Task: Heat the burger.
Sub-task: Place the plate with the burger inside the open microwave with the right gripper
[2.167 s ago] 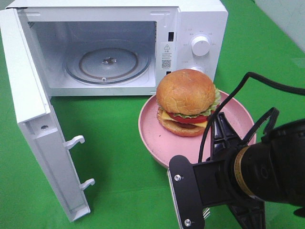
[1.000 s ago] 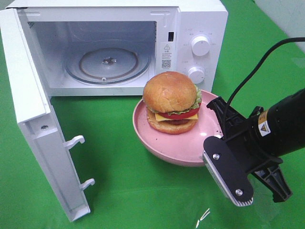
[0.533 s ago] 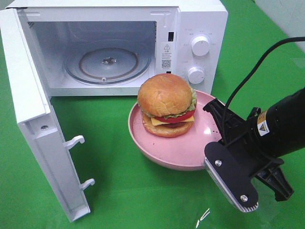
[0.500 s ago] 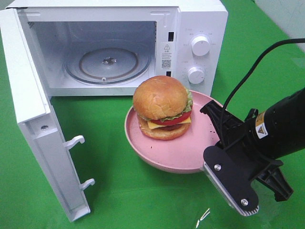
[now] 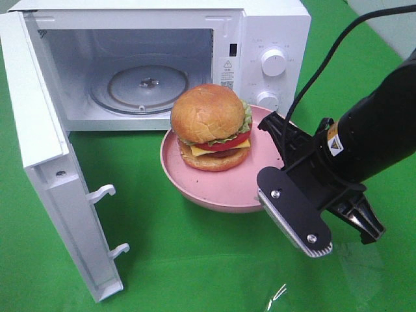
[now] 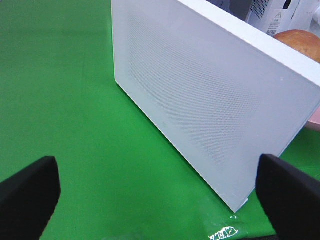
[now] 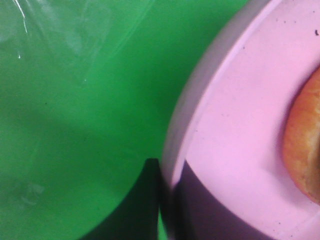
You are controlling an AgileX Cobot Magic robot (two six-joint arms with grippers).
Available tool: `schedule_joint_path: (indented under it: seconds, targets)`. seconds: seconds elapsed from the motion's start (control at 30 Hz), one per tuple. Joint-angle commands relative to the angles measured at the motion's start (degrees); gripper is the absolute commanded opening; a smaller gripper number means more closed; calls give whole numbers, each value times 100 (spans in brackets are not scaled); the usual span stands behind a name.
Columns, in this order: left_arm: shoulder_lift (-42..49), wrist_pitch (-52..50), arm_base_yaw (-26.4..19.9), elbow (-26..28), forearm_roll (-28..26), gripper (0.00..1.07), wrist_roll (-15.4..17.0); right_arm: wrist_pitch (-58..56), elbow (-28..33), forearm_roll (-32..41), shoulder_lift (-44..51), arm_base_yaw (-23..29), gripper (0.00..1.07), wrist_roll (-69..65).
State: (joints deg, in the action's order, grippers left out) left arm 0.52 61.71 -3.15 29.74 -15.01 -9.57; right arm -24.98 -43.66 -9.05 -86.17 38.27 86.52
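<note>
The burger (image 5: 209,127) sits on the pink plate (image 5: 221,192) just in front of the open microwave (image 5: 273,32). The right gripper (image 7: 167,200) is clamped on the plate's right rim (one finger above, one below). The plate looks clear of the green cloth (image 5: 182,260), though I can't be sure; the left gripper (image 6: 160,200) gapes wide, holding nothing, near the door (image 6: 200,100).
</note>
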Motion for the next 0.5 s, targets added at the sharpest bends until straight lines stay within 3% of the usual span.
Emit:
schedule_joint_path:
  seconds: [0.03,0.5]
  targets:
    - [69,-34,23,-11,-23,99,0,57,-298,17,-126,80,0,-63]
    - [69,-34,23,-11,-23,99,0,-401,-1369,23,-756,338,0,-218]
